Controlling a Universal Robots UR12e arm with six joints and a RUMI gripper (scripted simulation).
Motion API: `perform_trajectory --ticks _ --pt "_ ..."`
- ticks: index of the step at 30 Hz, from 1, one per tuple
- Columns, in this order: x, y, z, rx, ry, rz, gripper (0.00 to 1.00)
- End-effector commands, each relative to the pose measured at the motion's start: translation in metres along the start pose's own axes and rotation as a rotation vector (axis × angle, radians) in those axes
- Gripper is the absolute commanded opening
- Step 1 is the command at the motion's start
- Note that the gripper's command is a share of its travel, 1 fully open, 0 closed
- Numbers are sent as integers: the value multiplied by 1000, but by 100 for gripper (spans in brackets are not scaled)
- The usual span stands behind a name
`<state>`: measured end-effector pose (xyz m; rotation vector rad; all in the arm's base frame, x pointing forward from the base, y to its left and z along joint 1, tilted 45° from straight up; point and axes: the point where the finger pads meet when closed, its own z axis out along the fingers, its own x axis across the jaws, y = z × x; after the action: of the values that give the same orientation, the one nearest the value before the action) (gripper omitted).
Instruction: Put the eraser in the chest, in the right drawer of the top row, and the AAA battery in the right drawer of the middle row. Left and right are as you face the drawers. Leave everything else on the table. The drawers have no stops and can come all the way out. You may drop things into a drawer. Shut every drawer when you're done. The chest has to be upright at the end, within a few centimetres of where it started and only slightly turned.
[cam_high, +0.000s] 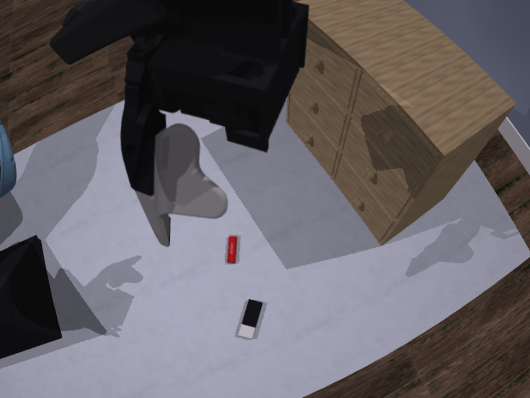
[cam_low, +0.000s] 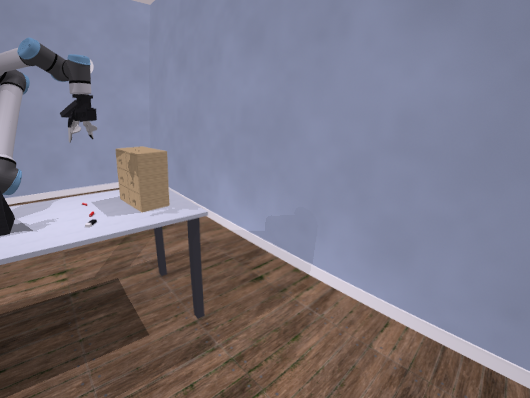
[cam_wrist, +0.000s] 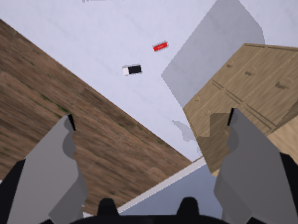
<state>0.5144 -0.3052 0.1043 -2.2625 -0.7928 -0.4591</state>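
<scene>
The eraser (cam_high: 252, 313) (cam_low: 91, 223) (cam_wrist: 134, 69), black-sleeved with a white end, lies on the table. A red cylinder (cam_high: 232, 249) (cam_low: 91, 214) (cam_wrist: 160, 46) lies near it. A second red cylinder (cam_low: 84, 204) lies farther back in the exterior view; which one is the AAA battery cannot be told. The wooden chest (cam_high: 425, 75) (cam_low: 155, 180) (cam_wrist: 255, 95) stands upright, with three rows of two drawers, all looking shut. Its right top drawer (cam_high: 385, 133) and right middle drawer (cam_high: 372, 177) are partly shadowed. My gripper (cam_low: 81, 139) (cam_wrist: 150, 112) is open and empty, high above the table, in front of the chest.
The white table (cam_high: 350, 300) (cam_low: 45, 242) ends close beyond the chest's right side. A black base (cam_high: 27, 300) (cam_low: 4, 220) stands at the left in the top and exterior views. A blue-grey wall (cam_low: 325, 125) rises behind the chest.
</scene>
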Motion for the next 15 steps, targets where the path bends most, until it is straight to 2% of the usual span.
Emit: perform_trajectory --ticks 1,9,11,15 --pt "3 1 0 -5 -5 201 100" --pt "9 3 2 -5 -4 544 100" --pt "9 3 2 -5 -4 544 100" --pt "11 5 2 -6 -3 722 100"
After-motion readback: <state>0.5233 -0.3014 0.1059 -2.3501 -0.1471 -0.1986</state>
